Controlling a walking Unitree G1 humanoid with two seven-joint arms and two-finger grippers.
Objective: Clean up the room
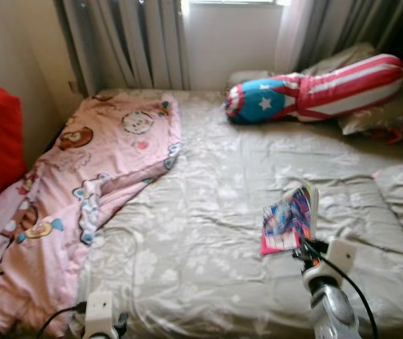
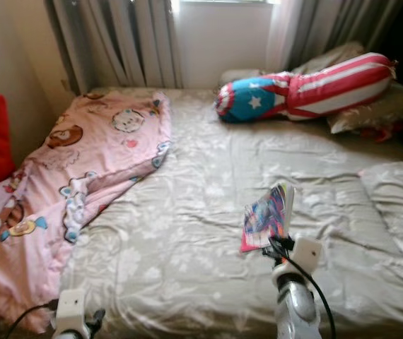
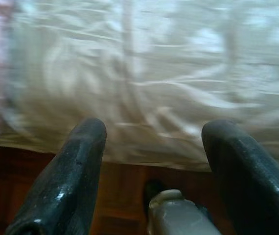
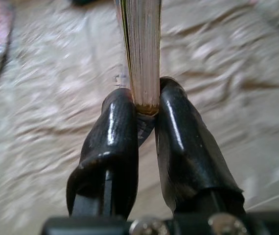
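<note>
The right gripper (image 4: 147, 110) pinches a thin, brightly coloured paperback book (image 1: 288, 217) by its lower edge, long axis rising away above the grey floral bedsheet (image 1: 208, 212), while the left gripper (image 3: 154, 147), fingers spread wide, hangs at the bed's near edge.

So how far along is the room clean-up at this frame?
Early. In hand: the right gripper is shut on a colourful book, held above the bed. The left gripper is open at the bed's edge. Left: the pink blanket lies crumpled on the bed. Nothing looks finished.
</note>
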